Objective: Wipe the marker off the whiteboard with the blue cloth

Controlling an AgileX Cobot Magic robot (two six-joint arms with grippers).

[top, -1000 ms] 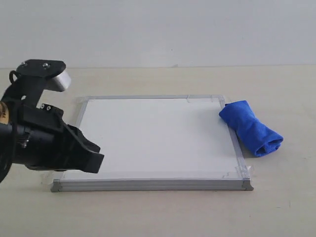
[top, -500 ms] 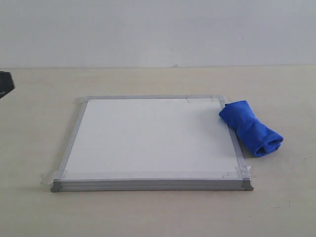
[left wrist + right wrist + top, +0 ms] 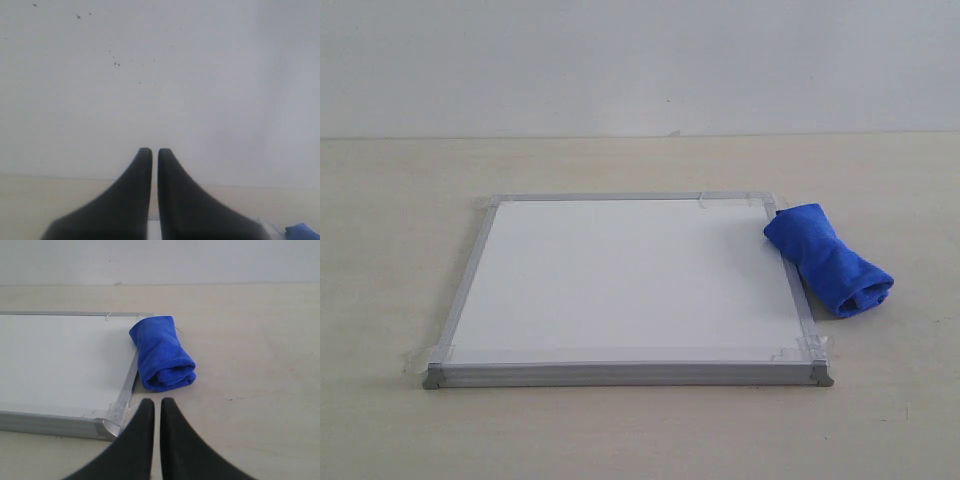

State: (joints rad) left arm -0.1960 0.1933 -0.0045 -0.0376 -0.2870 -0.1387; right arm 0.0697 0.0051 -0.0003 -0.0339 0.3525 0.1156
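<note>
The whiteboard [image 3: 625,280] lies flat on the table, silver-framed with taped corners; its surface shows plain white, and no red marker line is visible in any view. The blue cloth [image 3: 828,258] lies as a rolled bundle against the board's right edge, also seen in the right wrist view as the blue cloth [image 3: 161,354] beside the whiteboard [image 3: 60,360]. Neither gripper appears in the exterior view. My left gripper [image 3: 151,151] is shut and empty, facing the wall. My right gripper [image 3: 154,402] is shut and empty, hovering short of the cloth near the board's front right corner.
The beige table [image 3: 640,430] spreads around the board. A pale wall [image 3: 640,60] stands behind it. A sliver of the blue cloth [image 3: 302,232] peeks in at the left wrist view's edge.
My left arm, which covered the board's left side a second ago, has withdrawn leftward out of the exterior view. Board and cloth have not moved.
</note>
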